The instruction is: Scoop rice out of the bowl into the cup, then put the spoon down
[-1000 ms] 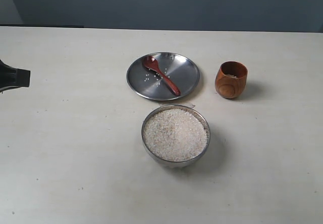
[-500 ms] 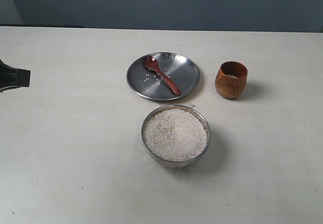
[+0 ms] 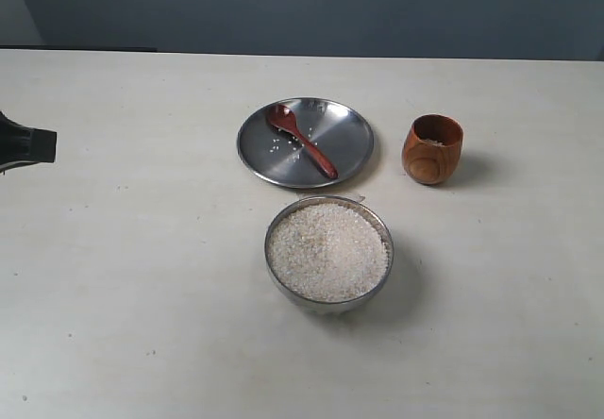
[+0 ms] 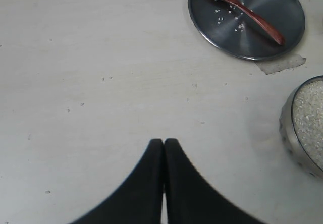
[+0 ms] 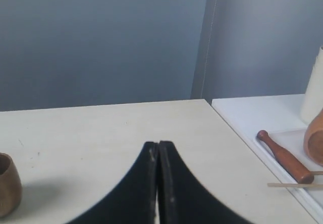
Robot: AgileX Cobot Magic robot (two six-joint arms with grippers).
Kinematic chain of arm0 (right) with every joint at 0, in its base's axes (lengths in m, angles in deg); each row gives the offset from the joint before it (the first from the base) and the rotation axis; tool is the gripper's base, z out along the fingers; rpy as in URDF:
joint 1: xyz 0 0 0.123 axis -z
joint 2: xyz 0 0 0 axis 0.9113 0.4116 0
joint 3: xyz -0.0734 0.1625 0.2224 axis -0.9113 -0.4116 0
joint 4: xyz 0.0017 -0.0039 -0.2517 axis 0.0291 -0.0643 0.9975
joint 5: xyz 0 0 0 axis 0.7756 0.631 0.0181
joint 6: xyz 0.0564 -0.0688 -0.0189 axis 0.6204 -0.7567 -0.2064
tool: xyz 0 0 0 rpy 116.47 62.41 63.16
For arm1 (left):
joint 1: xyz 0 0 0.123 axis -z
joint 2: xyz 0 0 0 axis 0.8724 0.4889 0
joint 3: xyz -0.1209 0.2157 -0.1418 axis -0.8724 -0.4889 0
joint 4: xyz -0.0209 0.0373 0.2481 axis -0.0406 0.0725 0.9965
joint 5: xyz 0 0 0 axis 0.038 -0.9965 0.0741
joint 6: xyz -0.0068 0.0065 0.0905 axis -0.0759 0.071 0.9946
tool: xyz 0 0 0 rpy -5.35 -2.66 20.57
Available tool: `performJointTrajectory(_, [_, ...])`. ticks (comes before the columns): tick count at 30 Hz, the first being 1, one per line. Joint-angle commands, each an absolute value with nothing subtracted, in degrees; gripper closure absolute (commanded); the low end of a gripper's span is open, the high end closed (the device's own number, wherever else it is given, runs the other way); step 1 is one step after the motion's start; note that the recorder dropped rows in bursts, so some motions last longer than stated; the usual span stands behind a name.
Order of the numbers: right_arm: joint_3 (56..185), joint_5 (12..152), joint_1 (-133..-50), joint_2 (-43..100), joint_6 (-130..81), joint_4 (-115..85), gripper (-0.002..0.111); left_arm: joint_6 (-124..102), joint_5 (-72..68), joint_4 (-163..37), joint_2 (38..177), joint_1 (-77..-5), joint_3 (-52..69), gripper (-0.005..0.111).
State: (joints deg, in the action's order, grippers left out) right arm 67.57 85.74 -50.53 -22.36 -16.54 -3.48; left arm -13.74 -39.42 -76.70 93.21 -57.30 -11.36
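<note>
The steel bowl [image 3: 328, 292] stands near the table's middle front, filled with white rice [image 3: 327, 251]; its rim [image 4: 290, 133] also shows in the left wrist view. Behind it the dark wooden spoon [image 3: 302, 140] [image 4: 247, 13] lies on a flat steel plate [image 3: 349, 136] [image 4: 282, 32] with a few loose grains. The brown wooden cup [image 3: 432, 148] [image 5: 7, 183] stands to the right with some rice inside. My left gripper [image 3: 42, 143] [image 4: 164, 141] hovers at the far left edge, shut and empty. My right gripper [image 5: 158, 143] is shut and empty, outside the exterior view.
A strip of clear tape [image 4: 280, 63] lies by the plate's edge. Beyond the table's end the right wrist view shows a white tray [image 5: 262, 118] holding a wooden pestle [image 5: 285, 157], a thin stick [image 5: 295, 185] and a wooden vessel [image 5: 315, 143].
</note>
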Motion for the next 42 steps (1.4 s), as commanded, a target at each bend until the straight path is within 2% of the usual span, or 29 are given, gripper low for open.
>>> performJointTrajectory(1, [63.6,79.2,-50.4,-26.9,-16.9,-2.9,0.109,-13.8,-38.9,-76.9,93.3,-57.1,-11.1,0.106])
performJointTrajectory(15, [55.5,78.6,-50.4,-33.7,-16.5,-2.9,0.109,-13.8,-38.9,-76.9,93.3,-57.1,-11.1,0.106])
performJointTrajectory(29, [55.5,99.7,-50.4,-43.5,-16.3,-5.3,0.109,-13.8,-38.9,-76.9,93.3,-57.1,-11.1,0.106])
performJointTrajectory(42, [55.5,99.7,-50.4,-43.5,-16.3,-5.3,0.109,-13.8,-38.9,-76.9,93.3,-57.1,-11.1,0.106])
